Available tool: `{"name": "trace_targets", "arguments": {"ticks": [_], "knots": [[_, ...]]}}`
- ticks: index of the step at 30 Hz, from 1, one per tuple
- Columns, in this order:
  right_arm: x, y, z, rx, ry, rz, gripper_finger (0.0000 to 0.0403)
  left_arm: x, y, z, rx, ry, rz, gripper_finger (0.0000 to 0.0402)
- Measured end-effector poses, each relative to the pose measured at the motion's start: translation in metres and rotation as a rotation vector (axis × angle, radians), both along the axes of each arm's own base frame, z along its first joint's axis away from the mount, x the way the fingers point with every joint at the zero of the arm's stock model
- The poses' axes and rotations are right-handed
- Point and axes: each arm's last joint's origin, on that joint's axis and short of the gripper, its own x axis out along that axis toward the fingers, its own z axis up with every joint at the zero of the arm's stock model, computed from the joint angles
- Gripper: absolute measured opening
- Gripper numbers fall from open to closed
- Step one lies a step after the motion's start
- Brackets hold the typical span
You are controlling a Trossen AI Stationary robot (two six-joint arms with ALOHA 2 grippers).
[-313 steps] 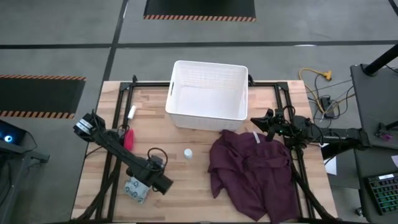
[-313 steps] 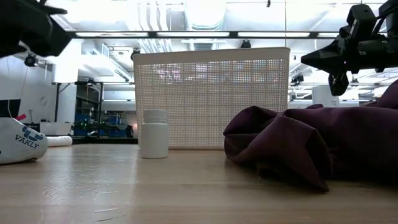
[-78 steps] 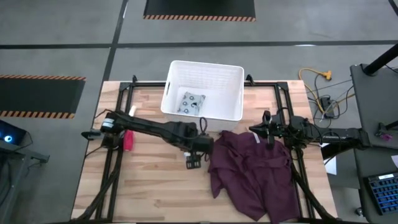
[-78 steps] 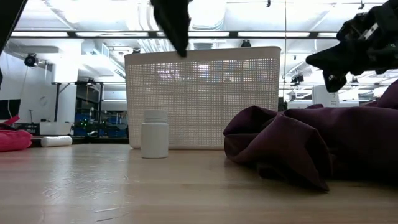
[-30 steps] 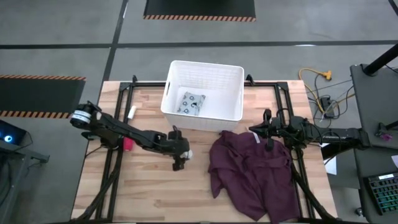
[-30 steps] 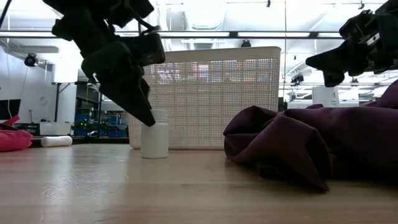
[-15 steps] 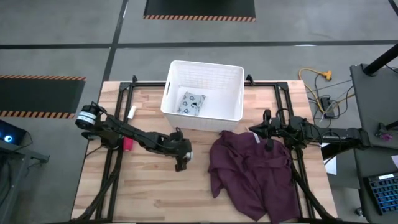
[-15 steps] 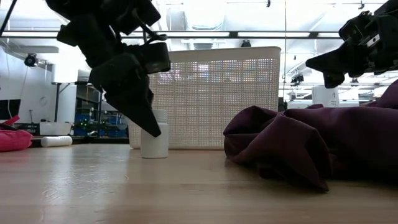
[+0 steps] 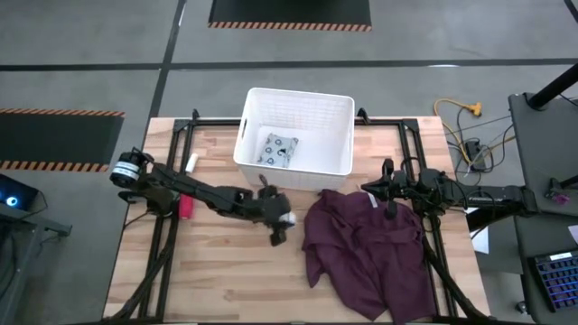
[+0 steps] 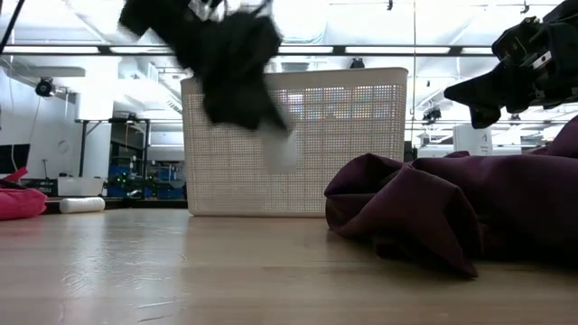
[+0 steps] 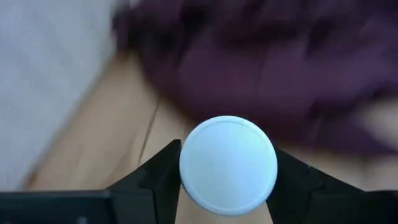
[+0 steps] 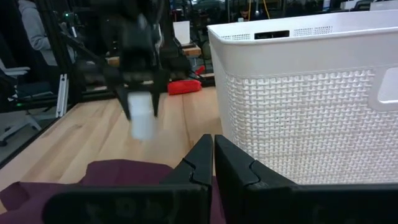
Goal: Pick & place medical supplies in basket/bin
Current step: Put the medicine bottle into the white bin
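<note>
Medical supplies: we see the white-and-blue packet [image 9: 277, 149] already in the basket [image 9: 256, 108]. Our left hand [image 9: 282, 222] is clamped on the white bottle [image 11: 228, 165], lifted clear; the pink-red piece [image 9: 186, 207] and white tube [image 9: 191, 163] are left on the table [image 9: 217, 271]. Our right hand [image 12: 213, 154], fingers together, waits over the maroon cloth [image 9: 361, 244].

Grey floor [image 9: 108, 54] surrounds the wooden table [image 9: 226, 271]; hazard-striped mats [image 9: 289, 13] lie on it; bright ceiling lights [image 10: 298, 18] glare overhead; a keyboard [image 9: 555, 275], possibly on a side desk, sits at right.
</note>
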Motion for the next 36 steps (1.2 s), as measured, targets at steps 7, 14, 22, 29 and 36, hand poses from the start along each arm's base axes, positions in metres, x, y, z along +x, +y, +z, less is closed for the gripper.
{"name": "trace_targets", "arguments": {"ticks": [7, 14, 22, 29, 36], "knots": [[0.000, 0.000, 0.000, 0.014, -0.001, 0.000, 0.0009, 0.030, 0.024, 0.118, 0.144, -0.167, 0.055, 0.0164], [0.000, 0.000, 0.000, 0.050, -0.002, -0.001, 0.0009, 0.025, 0.085, 0.182, 0.308, -0.139, 0.255, 0.0164], [0.000, 0.000, 0.000, 0.050, -0.001, -0.001, 0.0009, 0.003, 0.196, 0.138, 0.229, -0.021, 0.528, 0.0164], [0.000, 0.000, 0.000, 0.050, -0.001, -0.001, 0.0009, -0.021, 0.244, 0.077, 0.173, 0.042, 0.607, 0.0164], [0.000, 0.000, 0.000, 0.049, -0.001, -0.003, 0.0009, -0.027, 0.253, 0.063, 0.220, 0.014, 0.641, 0.0164]]}}
